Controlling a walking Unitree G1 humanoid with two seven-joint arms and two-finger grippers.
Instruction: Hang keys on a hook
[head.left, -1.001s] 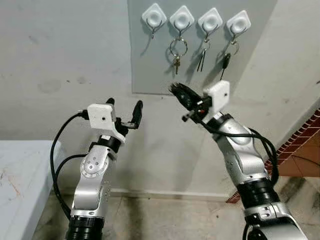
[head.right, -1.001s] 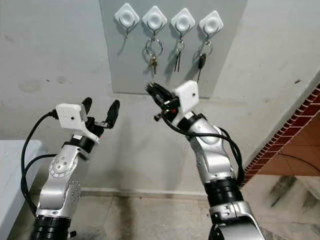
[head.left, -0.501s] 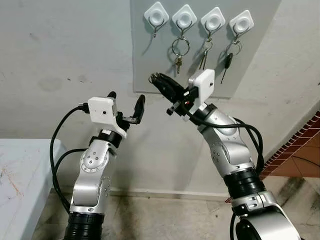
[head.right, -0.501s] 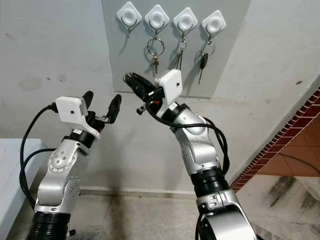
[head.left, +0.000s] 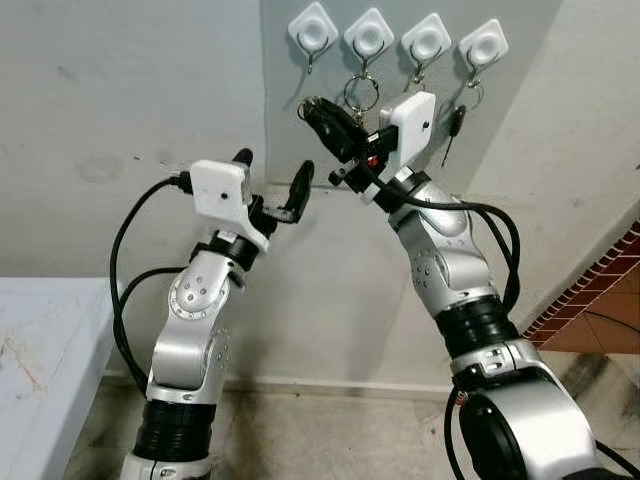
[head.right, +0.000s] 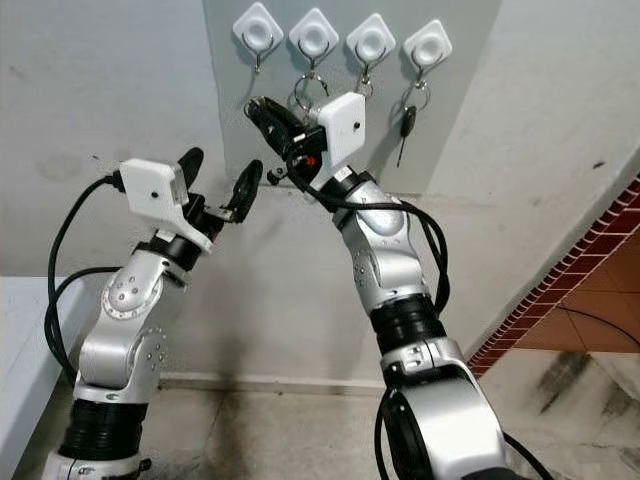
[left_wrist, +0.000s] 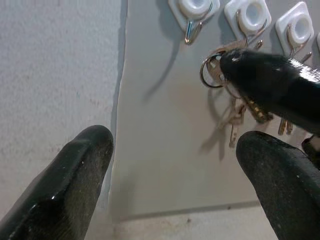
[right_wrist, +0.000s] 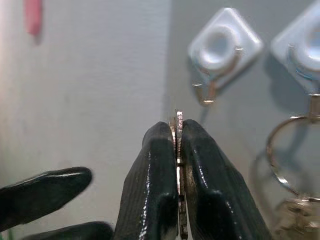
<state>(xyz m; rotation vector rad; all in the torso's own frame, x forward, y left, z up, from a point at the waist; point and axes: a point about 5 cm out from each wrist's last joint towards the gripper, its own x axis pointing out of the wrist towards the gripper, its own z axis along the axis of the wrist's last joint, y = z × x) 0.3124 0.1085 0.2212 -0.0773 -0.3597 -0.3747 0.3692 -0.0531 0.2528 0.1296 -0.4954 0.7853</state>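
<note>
Here a set of keys (right_wrist: 178, 150) is pinched edge-on between the two black fingers of the right gripper (right_wrist: 177, 145), whose jaws are pressed together on the metal. In the left wrist view a key ring (left_wrist: 210, 70) is seen protruding past the tip of that gripper, with key blades hanging under it. The keys are held up in front of a grey panel (head.left: 290, 130) on the wall, just below and beside the leftmost hook (right_wrist: 206, 92), which carries nothing; the ring is not yet on it.

Four white diamond-shaped hook mounts (head.left: 316, 29) are fixed in a row along the top of the panel. A ring with keys (head.left: 361, 95) hangs from the second hook, and further keys hang from the third; a dark-headed key (head.left: 456, 122) hangs from the fourth.

The left gripper (head.left: 270, 185) is raised lower down and to the left of the right gripper, near the panel's lower left corner, with its jaws spread wide apart and nothing held between them. Its two fingertips (left_wrist: 75, 175) are seen far apart in the left wrist view.

A pale table edge (head.left: 40, 370) is visible at the lower left, and a brick surface (head.left: 600, 290) at the lower right.
</note>
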